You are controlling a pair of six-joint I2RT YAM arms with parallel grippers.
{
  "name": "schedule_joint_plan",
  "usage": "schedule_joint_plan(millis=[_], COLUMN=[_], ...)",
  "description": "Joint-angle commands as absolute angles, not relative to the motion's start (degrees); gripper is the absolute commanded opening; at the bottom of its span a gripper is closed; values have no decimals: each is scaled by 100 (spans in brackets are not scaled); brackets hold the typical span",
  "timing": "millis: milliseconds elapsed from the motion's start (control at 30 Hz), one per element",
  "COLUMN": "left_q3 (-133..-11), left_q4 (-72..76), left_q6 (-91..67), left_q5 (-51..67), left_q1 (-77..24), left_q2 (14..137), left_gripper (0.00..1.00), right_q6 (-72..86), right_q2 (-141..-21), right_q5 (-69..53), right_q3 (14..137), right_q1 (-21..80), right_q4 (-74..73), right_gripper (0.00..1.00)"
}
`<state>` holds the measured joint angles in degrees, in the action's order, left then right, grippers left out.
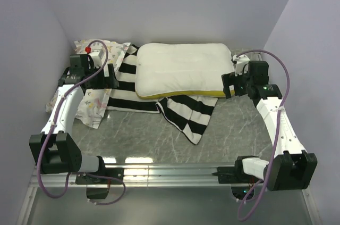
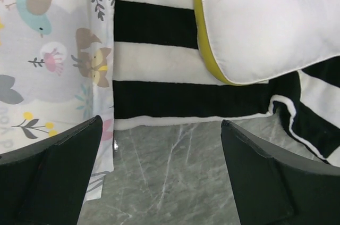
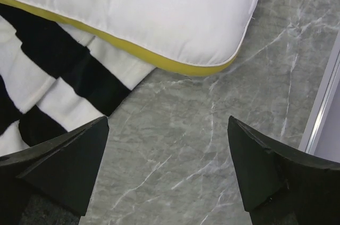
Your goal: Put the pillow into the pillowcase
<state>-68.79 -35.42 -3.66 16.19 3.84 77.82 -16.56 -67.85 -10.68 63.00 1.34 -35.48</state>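
Left pincer (image 2: pixel 160 124) and right pincer (image 3: pixel 168 120) both wide, empty. I'd hunt out the pillowcase (image 1: pixel 188 113) opening first (the pillow (image 1: pixel 183 68) is lying on it), then pinch one layer.

A pastel animal-print cloth (image 1: pixel 94 105) is lying at the left of the frame on the grey marbled desk (image 1: pixel 138 134), with lilac walls (image 1: pixel 186 1) enclosing both.

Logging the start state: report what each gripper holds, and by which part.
Nothing is held. The left gripper stands open near the black-and-white striped fabric pillowcase; the right gripper stands open beside the plump, yellow-edged cream-white pillow.
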Motion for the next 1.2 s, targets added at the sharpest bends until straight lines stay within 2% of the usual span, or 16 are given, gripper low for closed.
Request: schedule_joint_plan(millis=[0,167,300,533,600,733,833,967,1167], left_q3=[-7093,-7032,-6987,-6944,-6961,-6734,-6435,-6240,-6082], left_q4=[-3454,-3165,-3111,-3243,-3436,-3639,-3560,-3551,-3445], left_q6=[-378,-843,-756,-502,-378,-281,-272,-202,-255], left_q5=[1978,1740,2073,2890,3558,4227,4228,4149,4140], left_q1=[387,396,396,396,396,387,396,396,396], left_q2=[7576,7410,7242,7137,7224,7278,7111,6935,6899], left_gripper=[99,99,99,99,99,99,99,99,99], right_q6=[-1679,-1872,-2004,-2188,-2320,-2653,-2680,-2646,-2663], right_q2=[-6811,-7214,-7943,-9850,-10579,-11880,-12514,-13041,-13762], right_q5=[-1239,-1406,-1626,-1459,-1380,-1459,-1415,-1301,-1232], right_q3=[6486,6942,7759,10155,10728,12624,13007,12885,12981], right_q1=[123,246,430,1255,1467,1810,1986,2171,2294], right_q4=[-3358,-3383,-3498,-3753,-3980,-4657,-4519,-3913,-3955], right_gripper=[100,100,100,100,100,100,100,100,100])
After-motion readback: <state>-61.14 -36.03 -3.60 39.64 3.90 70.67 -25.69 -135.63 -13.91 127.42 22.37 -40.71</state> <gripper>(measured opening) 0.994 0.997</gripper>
